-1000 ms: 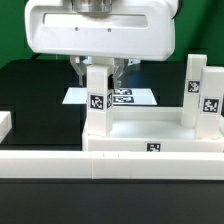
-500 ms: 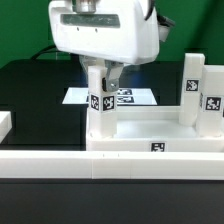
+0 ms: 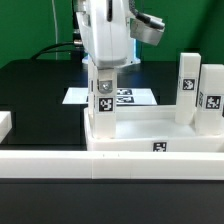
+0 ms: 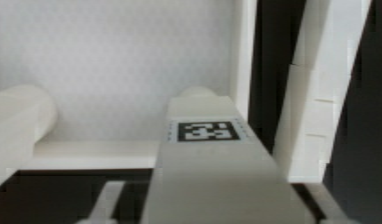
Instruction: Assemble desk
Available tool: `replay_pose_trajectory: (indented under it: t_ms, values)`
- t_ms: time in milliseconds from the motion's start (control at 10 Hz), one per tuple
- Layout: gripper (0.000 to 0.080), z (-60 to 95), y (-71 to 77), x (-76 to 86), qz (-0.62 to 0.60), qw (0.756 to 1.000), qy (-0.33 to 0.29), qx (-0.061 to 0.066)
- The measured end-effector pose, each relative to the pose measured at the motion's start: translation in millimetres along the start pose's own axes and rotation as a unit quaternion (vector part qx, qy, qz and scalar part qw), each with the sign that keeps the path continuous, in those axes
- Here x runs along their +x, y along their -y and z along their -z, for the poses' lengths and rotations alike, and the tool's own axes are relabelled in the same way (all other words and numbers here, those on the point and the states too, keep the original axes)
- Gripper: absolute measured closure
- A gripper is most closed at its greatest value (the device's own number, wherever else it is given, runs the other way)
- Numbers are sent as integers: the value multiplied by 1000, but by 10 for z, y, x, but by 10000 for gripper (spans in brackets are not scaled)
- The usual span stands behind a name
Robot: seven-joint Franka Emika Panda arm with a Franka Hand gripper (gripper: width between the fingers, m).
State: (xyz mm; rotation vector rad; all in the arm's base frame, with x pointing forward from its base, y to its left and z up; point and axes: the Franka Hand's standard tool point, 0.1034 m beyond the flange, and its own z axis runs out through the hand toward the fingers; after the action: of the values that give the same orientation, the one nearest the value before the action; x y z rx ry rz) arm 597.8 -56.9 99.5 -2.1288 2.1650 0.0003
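Note:
The white desk top (image 3: 150, 146) lies upside down like a rimmed tray behind the rail. My gripper (image 3: 103, 70) is shut on a white tagged leg (image 3: 103, 102) that stands upright in the top's corner on the exterior view's left. Two more legs (image 3: 187, 88) (image 3: 211, 100) stand upright at the corners on the exterior view's right. In the wrist view the held leg (image 4: 213, 150) runs out from between my fingers (image 4: 110, 200) onto the top's inner face (image 4: 117, 60), and another leg (image 4: 19, 120) stands beside it.
A long low white rail (image 3: 60, 165) runs across the front, a little apart from the desk top. The marker board (image 3: 135, 97) lies flat on the black table behind the top. A small white block (image 3: 4, 124) sits at the exterior view's left edge.
My wrist has turned about its vertical axis, so the gripper body now shows its narrow side. The held leg has stayed upright in the same corner.

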Motion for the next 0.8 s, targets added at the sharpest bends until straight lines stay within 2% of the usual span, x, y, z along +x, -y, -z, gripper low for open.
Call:
replay_pose_trajectory:
  t_ms: [200,300,400,500,800]
  values:
    - [510,-7,0,0,-16,1000,0,0]
    - [418,-8,-4,9,9,1000,0,-1]
    - [278,-9,-20,16,37,999,4,-8]
    - [190,-7,-15,11,69,997,11,-18]
    - [152,-10,2,20,177,984,8,-18]
